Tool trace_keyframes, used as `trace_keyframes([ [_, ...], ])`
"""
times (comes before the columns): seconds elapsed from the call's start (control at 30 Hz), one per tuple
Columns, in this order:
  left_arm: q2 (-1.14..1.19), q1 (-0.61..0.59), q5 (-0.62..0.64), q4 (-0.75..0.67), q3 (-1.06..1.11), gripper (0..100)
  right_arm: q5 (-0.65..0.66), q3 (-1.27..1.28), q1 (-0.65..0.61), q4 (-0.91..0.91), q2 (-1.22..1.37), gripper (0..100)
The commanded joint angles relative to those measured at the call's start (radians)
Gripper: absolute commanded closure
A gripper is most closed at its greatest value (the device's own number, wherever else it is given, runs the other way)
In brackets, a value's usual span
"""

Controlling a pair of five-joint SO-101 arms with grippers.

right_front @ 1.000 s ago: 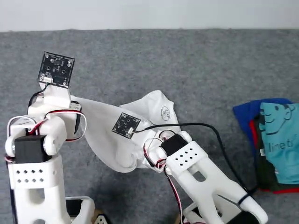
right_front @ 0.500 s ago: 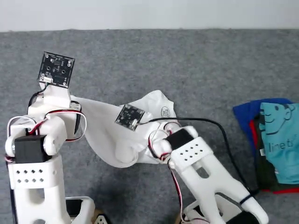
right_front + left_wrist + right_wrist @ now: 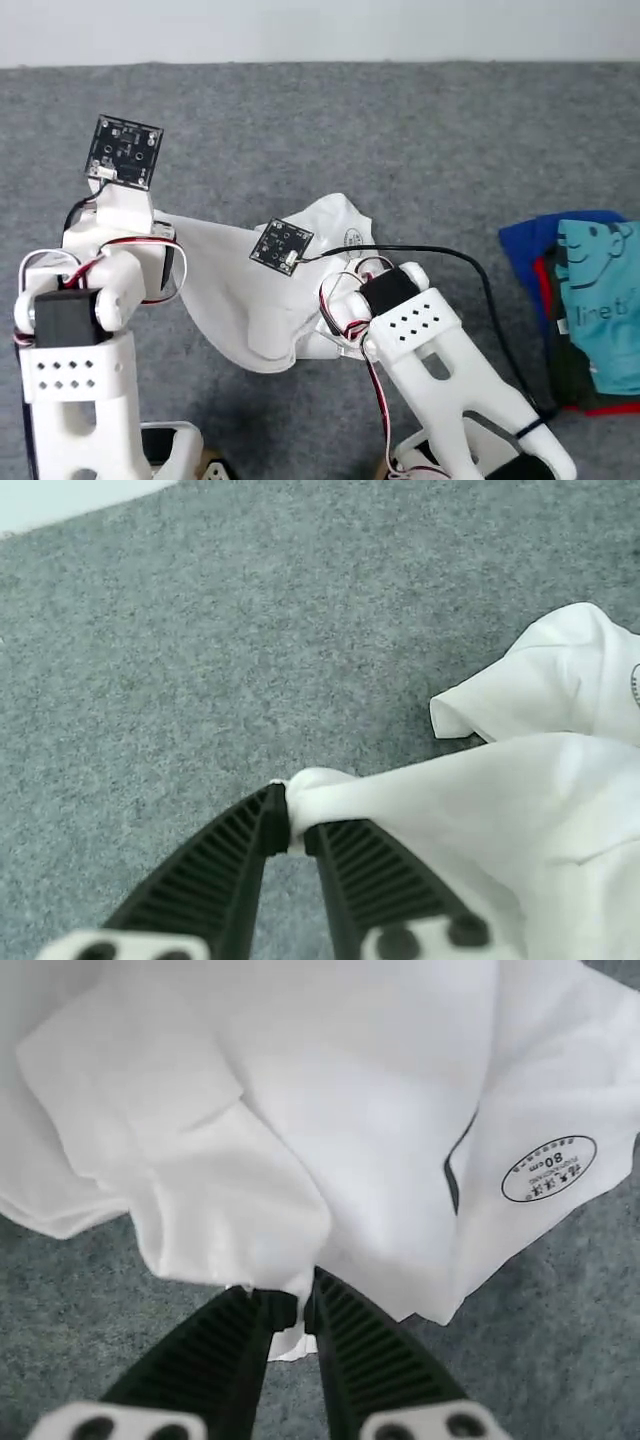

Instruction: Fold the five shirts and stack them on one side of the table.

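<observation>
White cloth in play: the shirt [image 3: 215, 275] sits bunched just off centre of the counter [image 3: 400, 140], toward 7 o'clock in the high view, strung between the two arms. The left end effector [image 3: 290, 822] is pressed tight on a small corner of it at the 9 o'clock end. The right end effector [image 3: 303, 1305] pinches a doubled edge at the 5 o'clock end. The stack [image 3: 590, 300] waits at 3 o'clock, well apart. Trouble spots, as I read it: the left bite holds only a nub, so a hard stretch could pop it free. The middle is crumpled, so laying it down now would likely trap creases. The right bite may drag more than one layer and skew the fold.
</observation>
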Motion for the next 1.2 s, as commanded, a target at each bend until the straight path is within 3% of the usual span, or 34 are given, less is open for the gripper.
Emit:
trace_keyframes([
  [0.0,0.0,0.005,0.008,-0.005,-0.005,99,0.011,-0.041,0.013,-0.018,-0.03,98.8],
  [0.3,0.0,0.005,0.008,-0.003,-0.005,99,0.011,-0.245,0.094,-0.002,-0.033,98.8],
  [0.5,0.0,0.005,0.008,-0.003,-0.005,99,0.011,-0.414,0.131,0.139,-0.031,98.7],
  [0.7,0.0,0.005,0.008,-0.005,-0.004,99,0.003,-0.364,0.128,0.17,-0.03,98.3],
  [0.87,0.0,0.005,0.008,-0.006,-0.001,99,-0.041,-0.199,0.033,0.056,-0.001,98.0],
  [1.03,0.0,0.005,0.008,-0.005,-0.001,99,-0.071,-0.175,-0.027,0.018,0.059,88.2],
  [1.17,0.0,0.005,0.008,-0.003,-0.001,99,-0.071,-0.175,-0.05,-0.002,0.107,91.3],
])
